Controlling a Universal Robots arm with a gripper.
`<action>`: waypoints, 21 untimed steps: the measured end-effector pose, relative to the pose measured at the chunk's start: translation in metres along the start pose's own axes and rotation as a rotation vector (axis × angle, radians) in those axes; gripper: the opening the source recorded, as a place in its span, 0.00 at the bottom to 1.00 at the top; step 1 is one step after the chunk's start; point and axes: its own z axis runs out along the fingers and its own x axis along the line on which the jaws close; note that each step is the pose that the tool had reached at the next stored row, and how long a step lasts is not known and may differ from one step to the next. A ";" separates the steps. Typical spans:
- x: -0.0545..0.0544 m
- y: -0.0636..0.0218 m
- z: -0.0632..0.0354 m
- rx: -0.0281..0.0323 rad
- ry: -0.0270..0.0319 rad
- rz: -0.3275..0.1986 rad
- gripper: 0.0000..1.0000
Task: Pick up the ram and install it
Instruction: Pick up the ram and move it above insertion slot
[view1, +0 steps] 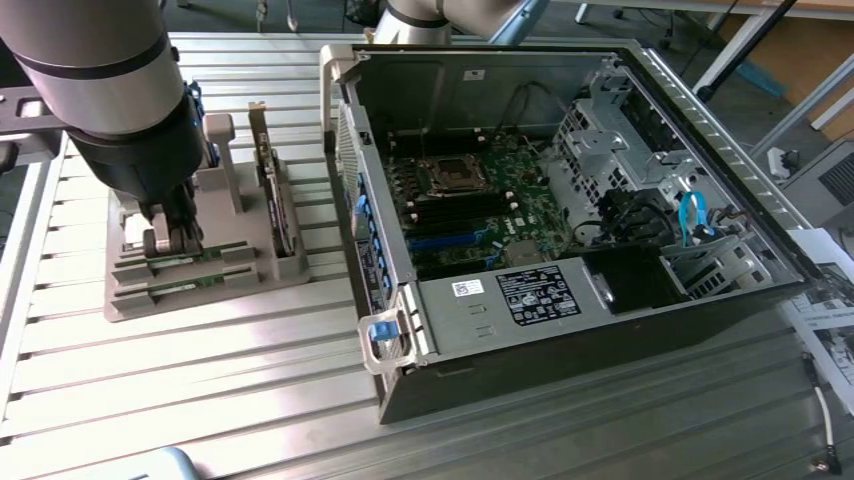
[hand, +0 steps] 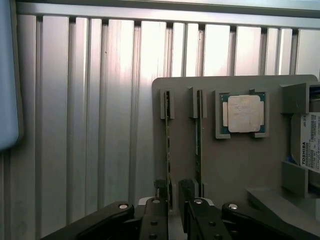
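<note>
End effector (hand: 173, 188) jaws spread astride ram (hand: 167, 145), gray holder (hand: 235, 165).

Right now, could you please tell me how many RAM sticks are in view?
2. Both stand on edge in the grey holder: one RAM stick between the open jaws, the other stick beside it, nearer the processor chip. Others could be hidden inside the computer case.

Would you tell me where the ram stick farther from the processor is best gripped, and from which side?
Probably from above, mid-length: the ram stick stands on edge in the grey holder, so its upper edge is free. Pinch its two flat faces; the open gripper straddles it.
</note>
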 end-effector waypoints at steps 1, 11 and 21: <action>0.000 0.0000 0.0009 0.0001 -0.0001 0.000 0.24; 0.002 0.0001 0.0129 0.0002 0.0001 0.000 0.24; 0.004 0.0002 0.0221 0.0003 0.0001 0.000 0.24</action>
